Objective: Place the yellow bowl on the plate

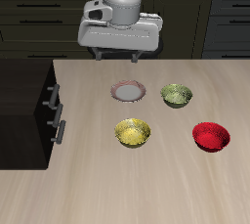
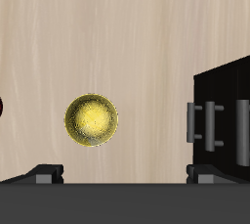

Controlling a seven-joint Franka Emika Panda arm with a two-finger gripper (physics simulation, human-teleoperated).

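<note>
1. A pale wooden table [image 1: 146, 184] with fine straight grain is carrying four small round dishes: three bowls and one plate.
2. The yellow bowl [image 1: 133, 132] is sitting upright on the bare wood, nearer the front edge than the plate and close to it without touching; its inside is glossy and speckled, gleaming golden in the wrist view [image 2: 92, 120].
3. The plate [image 1: 129, 92] is lying flat farther back, shallow, with a pale centre and a pinkish-red rim.
4. An olive-green bowl [image 1: 177, 95], duller and mottled, is standing beside the plate, and a shiny red bowl [image 1: 210, 136] is resting beside the yellow one, well apart from it.
5. All three bowls and the plate are showing nothing inside them.
6. A dark boxy cabinet [image 1: 27, 106] with three metal bar handles is standing at the table's side.
7. The gripper [image 1: 117, 54] is hanging high over the back of the table, holding nothing, its two fingers spread wide.
</note>
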